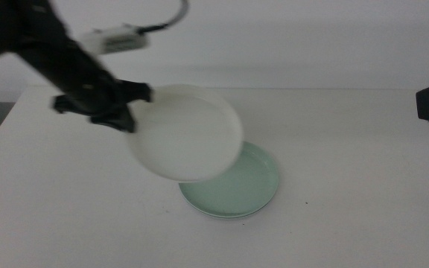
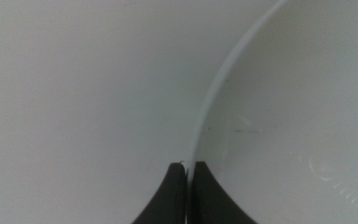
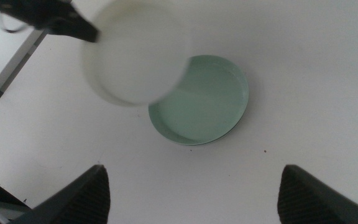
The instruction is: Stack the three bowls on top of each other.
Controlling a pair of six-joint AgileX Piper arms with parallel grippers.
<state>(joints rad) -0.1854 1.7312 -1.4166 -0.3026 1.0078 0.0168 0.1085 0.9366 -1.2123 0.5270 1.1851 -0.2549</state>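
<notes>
Left gripper (image 1: pixel 130 112) pinches white bowl (image 1: pixel 188 134) rim, tilted above and partly covering smooth mint green bowl (image 1: pixel 244 182). Right gripper (image 3: pixel 194 193) spread wide, well apart.

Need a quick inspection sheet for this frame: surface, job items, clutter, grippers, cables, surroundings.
Surface: white table, a few tiny dark specks.
Job's things: white bowl in the air, tilted, overlapping the mint green bowl in the middle view. The green bowl lies flat on the table; a second rim edge shows beneath it, colour not clear. Grey bowl not separately seen.
Clutter: nothing seen.
Grippers: left gripper clamped on the white bowl's rim; right gripper open, up over the table, holding nothing.
Cables: grey cable looping above the left arm.
Surroundings: pale wall behind the table.
</notes>
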